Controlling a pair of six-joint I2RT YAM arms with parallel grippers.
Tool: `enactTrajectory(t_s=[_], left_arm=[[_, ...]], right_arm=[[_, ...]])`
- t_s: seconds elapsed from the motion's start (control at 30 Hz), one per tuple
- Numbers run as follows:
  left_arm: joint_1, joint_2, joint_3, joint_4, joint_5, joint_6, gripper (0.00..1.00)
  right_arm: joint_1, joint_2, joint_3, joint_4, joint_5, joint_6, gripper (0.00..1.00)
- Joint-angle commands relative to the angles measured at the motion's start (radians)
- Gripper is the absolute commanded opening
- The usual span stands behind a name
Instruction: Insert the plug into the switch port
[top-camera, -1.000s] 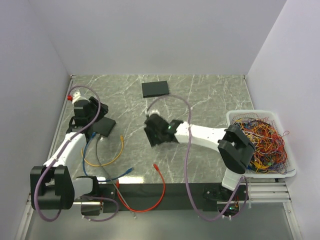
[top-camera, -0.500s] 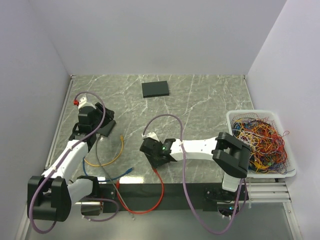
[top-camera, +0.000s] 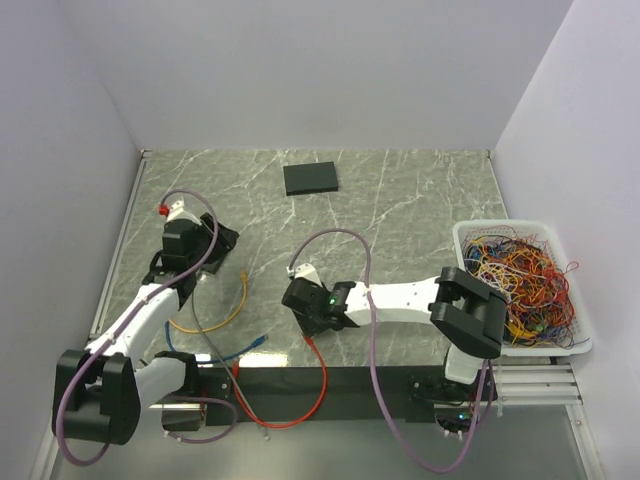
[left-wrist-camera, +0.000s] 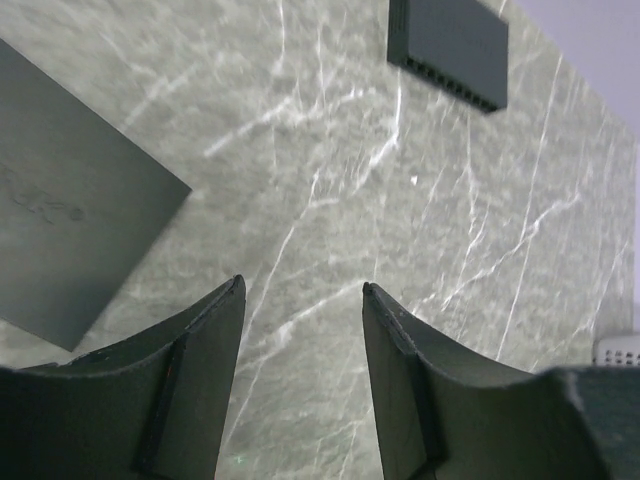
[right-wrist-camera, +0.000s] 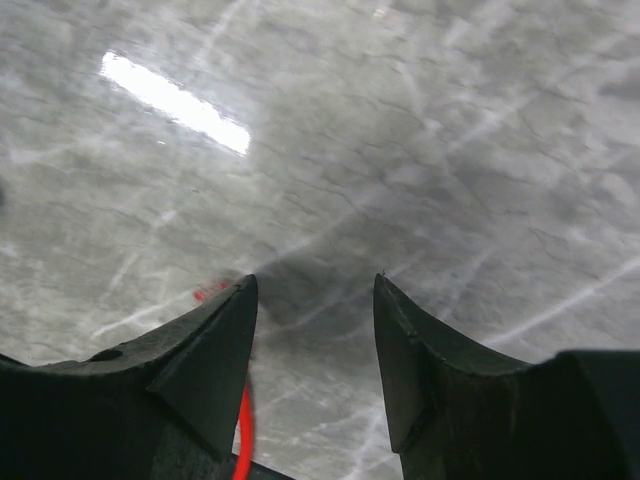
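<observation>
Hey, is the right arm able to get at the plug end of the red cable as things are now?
Probably yes. The right gripper hovers open and empty just above the red cable's plug end, which lies uncovered on the marble table; nothing stands between them.

Red cable (right-wrist-camera: 243, 425) — plug end mostly hidden behind right jaws; grey box (left-wrist-camera: 60, 230) cut off.

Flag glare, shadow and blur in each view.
Right wrist: a bright glare streak on the marble table, a dark shadow below it, the red cable blurred. Left wrist: even light, the switch sharp. Top external: evenly lit but for bright glare at the table's front edge.
</observation>
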Motion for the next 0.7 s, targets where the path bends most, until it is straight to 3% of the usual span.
enactTrajectory(t_s=[0.0,0.67], left_arm=[[-0.031,0.061,0.011,0.044,0.043,0.025,0.56],[-0.022,0.532,0.283,-0.104,-0.209,0.055,0.56]], right_arm=[[0.005,-0.081,-0.020,-0.004,0.088,0.019,0.58],[0.005,-0.195,-0.162,0.109,-0.015,-0.054,0.64]])
